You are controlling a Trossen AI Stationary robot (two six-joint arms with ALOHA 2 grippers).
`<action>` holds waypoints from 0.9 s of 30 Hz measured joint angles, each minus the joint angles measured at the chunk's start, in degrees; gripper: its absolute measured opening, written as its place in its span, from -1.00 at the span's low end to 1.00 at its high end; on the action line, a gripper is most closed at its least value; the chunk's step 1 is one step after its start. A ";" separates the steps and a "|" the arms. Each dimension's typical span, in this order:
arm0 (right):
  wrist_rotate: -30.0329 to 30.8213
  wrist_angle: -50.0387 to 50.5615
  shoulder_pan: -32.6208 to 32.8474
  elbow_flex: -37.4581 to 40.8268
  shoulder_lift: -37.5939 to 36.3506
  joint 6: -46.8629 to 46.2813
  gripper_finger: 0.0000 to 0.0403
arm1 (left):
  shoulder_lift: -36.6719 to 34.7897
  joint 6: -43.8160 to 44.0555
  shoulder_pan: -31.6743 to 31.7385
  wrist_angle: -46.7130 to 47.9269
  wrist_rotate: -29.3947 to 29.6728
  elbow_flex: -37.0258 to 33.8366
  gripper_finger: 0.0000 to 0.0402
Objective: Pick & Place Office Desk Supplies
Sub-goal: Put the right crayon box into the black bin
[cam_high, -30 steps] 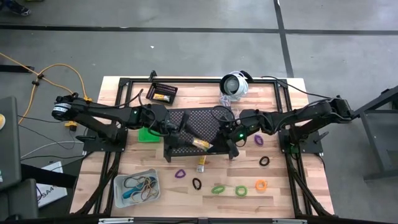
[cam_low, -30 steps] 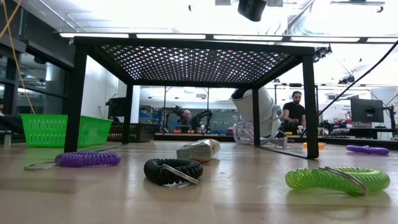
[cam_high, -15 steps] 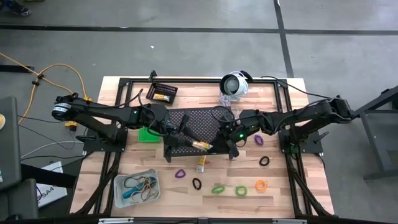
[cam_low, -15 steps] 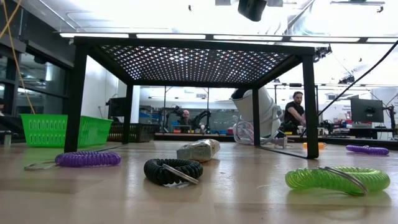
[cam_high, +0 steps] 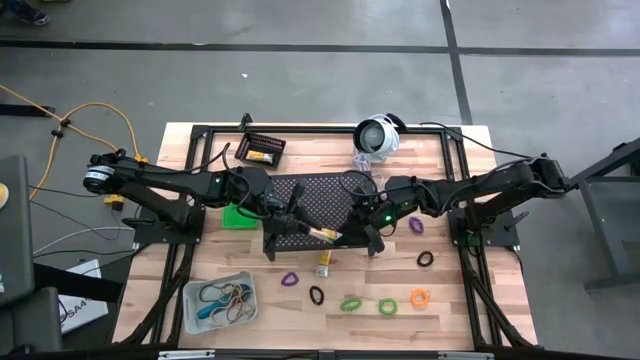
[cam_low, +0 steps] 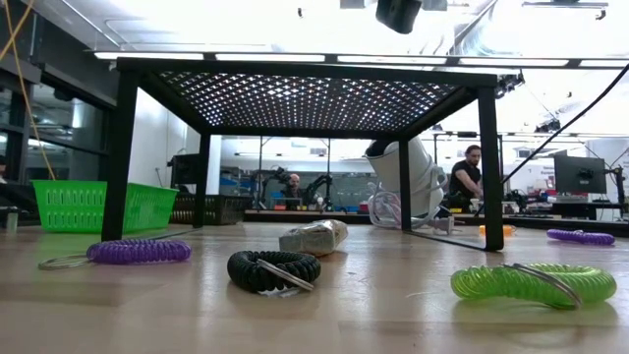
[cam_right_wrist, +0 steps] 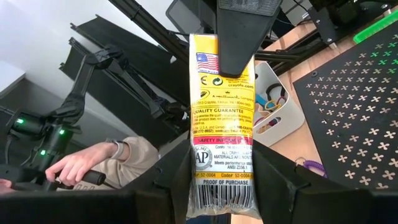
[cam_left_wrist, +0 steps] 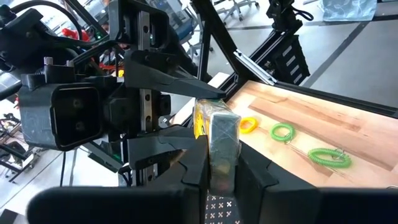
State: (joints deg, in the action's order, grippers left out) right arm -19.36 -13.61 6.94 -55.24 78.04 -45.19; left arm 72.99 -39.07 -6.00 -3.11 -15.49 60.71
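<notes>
Right wrist view: the right gripper is closed on one end of a yellow packet, with the left gripper clamped on the packet's far end. In the high view both grippers meet over the black perforated stand, holding the packet above its top. A second yellow tube lies on the table in front of the stand. Coil loops sit nearer the front edge: purple, black, green, orange. The clear bin stands at front left.
</notes>
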 joint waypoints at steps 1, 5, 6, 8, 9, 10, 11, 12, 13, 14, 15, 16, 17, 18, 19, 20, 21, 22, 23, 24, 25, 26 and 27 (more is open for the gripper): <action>-0.12 0.00 0.00 0.01 0.00 0.00 -0.32 | 0.00 0.02 0.00 0.00 0.00 0.00 -0.79; -0.10 0.00 0.00 0.00 0.00 0.00 -0.32 | 0.00 0.02 0.00 -0.02 0.00 0.00 -0.79; -0.10 0.00 0.00 0.01 0.00 0.00 -0.32 | 0.00 0.02 0.00 0.00 0.00 0.00 -0.79; -0.10 0.00 0.00 0.00 0.00 0.00 -0.32 | 0.00 0.02 0.00 0.00 0.00 0.00 -0.79; -0.10 0.00 0.00 0.00 0.00 0.00 -0.32 | 0.00 0.01 0.00 -0.01 0.02 0.00 -0.79; -0.10 0.00 0.00 0.02 0.00 0.00 -0.32 | 0.00 0.02 0.00 0.00 0.00 0.00 -0.79; -0.10 0.00 0.00 0.02 0.00 0.08 -0.32 | 0.00 0.02 0.00 0.00 0.02 0.00 -0.79; -0.10 0.00 0.00 0.00 0.00 0.28 -0.32 | 0.00 0.02 0.00 0.00 0.02 0.00 -0.79; -0.10 0.00 0.00 0.01 0.00 0.32 -0.31 | 0.00 0.02 0.00 0.00 0.02 0.00 -0.79; -0.12 0.00 0.00 0.00 0.00 0.40 -0.28 | 0.00 0.02 0.00 0.00 0.02 0.00 -0.79; -0.21 0.01 0.00 0.00 0.00 0.47 -0.26 | 0.00 0.04 0.00 0.01 0.01 0.00 -0.79; -0.28 0.04 0.00 0.02 0.00 0.59 -0.22 | 0.00 0.04 0.00 0.04 -0.04 0.00 -0.79; -0.28 0.02 0.00 0.01 0.00 0.66 -0.19 | 0.00 0.04 -0.02 0.04 -0.07 0.00 -0.79; -0.28 0.02 0.00 0.00 0.00 0.65 -0.15 | 0.00 0.04 -0.02 0.03 -0.08 0.00 -0.79; -0.30 0.02 0.00 0.00 0.00 0.63 -0.10 | 0.00 0.04 -0.02 0.04 -0.08 0.00 -0.79; -0.30 0.02 0.00 0.01 0.00 0.65 -0.06 | 0.00 0.04 -0.02 0.04 -0.08 0.00 -0.79; -0.28 0.02 0.00 0.00 0.00 0.66 -0.02 | 0.00 0.04 -0.02 0.04 -0.07 0.00 -0.79; -0.25 0.03 0.00 0.01 0.00 0.64 0.01 | 0.00 0.05 -0.02 0.04 -0.07 0.00 -0.79; -0.15 0.04 0.00 0.01 0.00 0.62 0.05 | 0.00 0.08 -0.04 0.04 -0.07 0.00 -0.79; -0.06 0.03 0.00 0.00 0.00 0.61 0.08 | 0.00 0.35 -0.04 0.04 -0.07 0.00 -0.79; -0.04 0.04 0.00 0.01 0.00 0.62 0.10 | 0.00 0.75 -0.04 0.04 -0.07 0.00 -0.79; -0.04 0.04 0.00 0.00 0.00 0.66 0.12 | 0.00 1.34 -0.04 0.04 -0.07 0.00 -0.79; -0.01 0.04 0.00 0.00 0.00 0.93 0.13 | 0.00 1.83 -0.04 0.04 -0.07 0.00 -0.79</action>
State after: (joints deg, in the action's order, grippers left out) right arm -19.37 -13.56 6.94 -55.24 78.04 -44.26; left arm 72.99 -37.24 -6.04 -3.07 -15.55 60.71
